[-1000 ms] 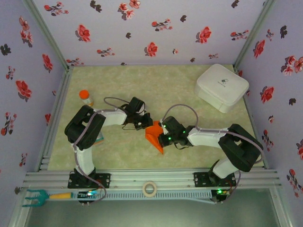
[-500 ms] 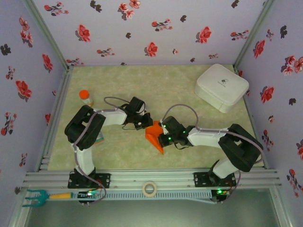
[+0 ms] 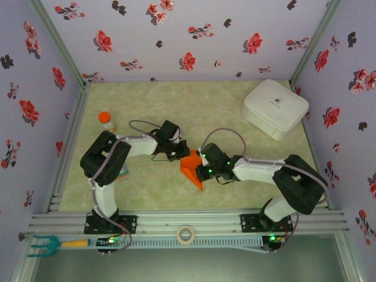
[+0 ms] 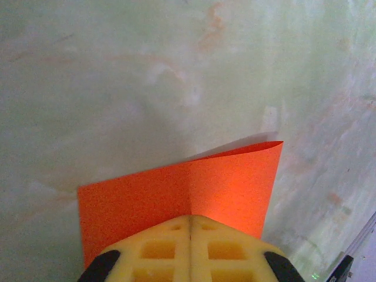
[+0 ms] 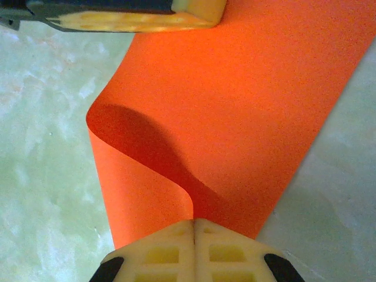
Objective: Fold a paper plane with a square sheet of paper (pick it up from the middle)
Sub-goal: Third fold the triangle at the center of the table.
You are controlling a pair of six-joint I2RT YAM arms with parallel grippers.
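The square sheet of paper (image 3: 191, 168) is bright orange-red and hangs bent between both grippers just above the middle of the table. My left gripper (image 3: 181, 154) is shut on its far edge; in the left wrist view the paper (image 4: 176, 191) spreads out from the closed yellow fingertips (image 4: 190, 220) with a centre crease. My right gripper (image 3: 201, 167) is shut on the near side, where the paper (image 5: 247, 106) curls into a loop at the closed tips (image 5: 194, 222). The left gripper's finger (image 5: 129, 20) pinches the paper's far edge in the right wrist view.
A white case (image 3: 275, 108) sits at the back right. A small orange-capped bottle (image 3: 106, 121) stands at the left, and a printed packet (image 3: 124, 172) lies beside the left arm. A tape roll (image 3: 185, 234) and a teal tool (image 3: 47, 244) rest on the front rail.
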